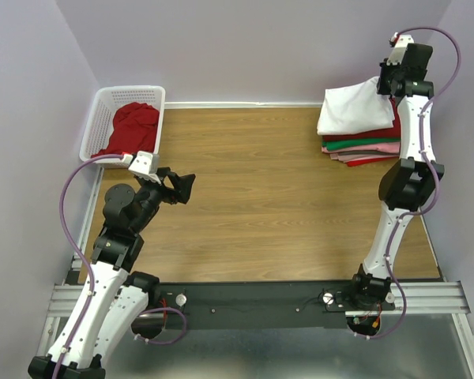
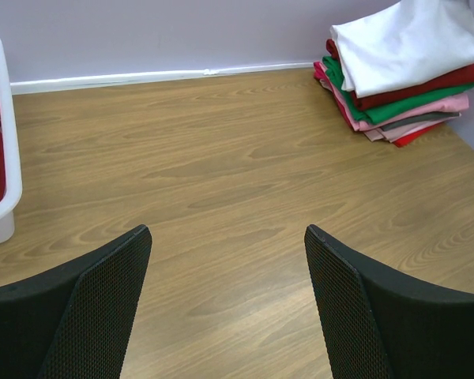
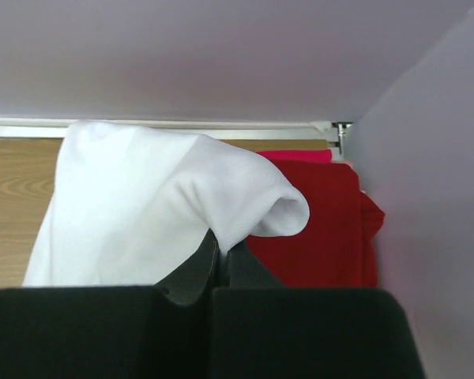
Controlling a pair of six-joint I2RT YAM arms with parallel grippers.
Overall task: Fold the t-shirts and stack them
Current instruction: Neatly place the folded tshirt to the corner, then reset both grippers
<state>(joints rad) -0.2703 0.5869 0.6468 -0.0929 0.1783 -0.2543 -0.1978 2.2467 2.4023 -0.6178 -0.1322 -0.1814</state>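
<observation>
Over in the far right corner, the white folded t-shirt (image 1: 351, 109) sat on top of the stack of folded red, green and pink shirts (image 1: 362, 148), with one edge drawn up off the pile. The right arm (image 1: 415, 150) was stretched out long toward the back wall, wrist tipped down over the pile. Its jaws were clamped together on a bunched fold of that white cloth (from the wrist view it puffed out in a soft loop just past the tips). Light stuff, that, and limp. I reckoned it would sag and slide open wherever it wasn't supported, so a pinch at a folded edge looked the sensible hold, not the slack middle. The left arm (image 1: 114, 237) was bent low on its own side, near the white plastic lattice basket (image 1: 92, 130), its jaws spread wide and holding nothing above the wood-grain worktop (image 1: 261, 189). A crumpled red t-shirt (image 1: 133, 125) lay in that basket, not yet folded.
</observation>
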